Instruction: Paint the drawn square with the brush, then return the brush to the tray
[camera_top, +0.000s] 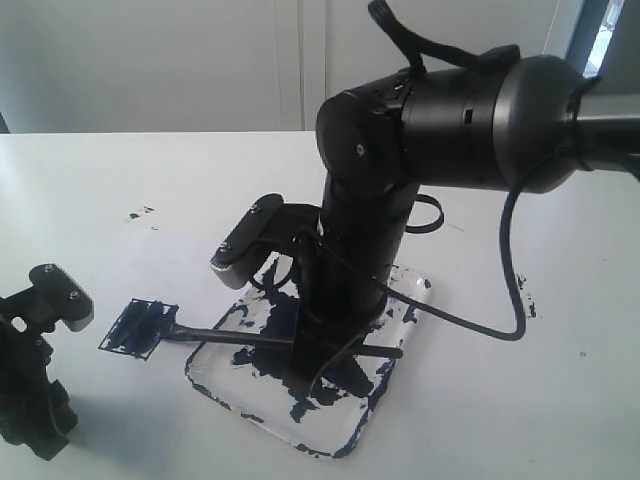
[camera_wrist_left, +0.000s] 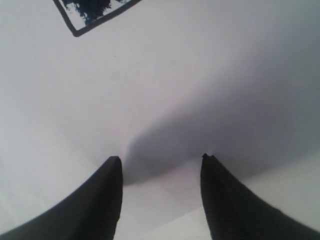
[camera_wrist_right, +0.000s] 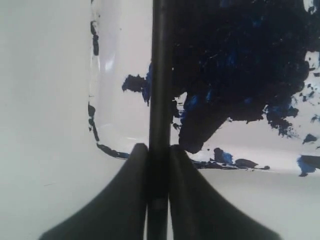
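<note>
The brush (camera_top: 230, 337) lies almost level over the tray (camera_top: 225, 385), a clear tray smeared with dark blue paint. Its dark tip reaches the right edge of the drawn square (camera_top: 138, 328), which is partly filled dark blue. My right gripper (camera_wrist_right: 159, 146) is shut on the brush (camera_wrist_right: 160, 75) stick, above the tray's (camera_wrist_right: 120, 115) near rim; in the exterior view its fingers are hidden behind the arm. My left gripper (camera_wrist_left: 161, 158) hangs open over bare white paper, with nothing between its fingers. One corner of the drawn square (camera_wrist_left: 85, 15) shows ahead of it.
The bulky right arm (camera_top: 450, 120) leans over the tray and hides its middle. The left arm (camera_top: 35, 370) stands at the table's front left corner. Stray paint specks (camera_top: 140, 213) lie behind the square, and more specks (camera_top: 525, 300) right of the tray.
</note>
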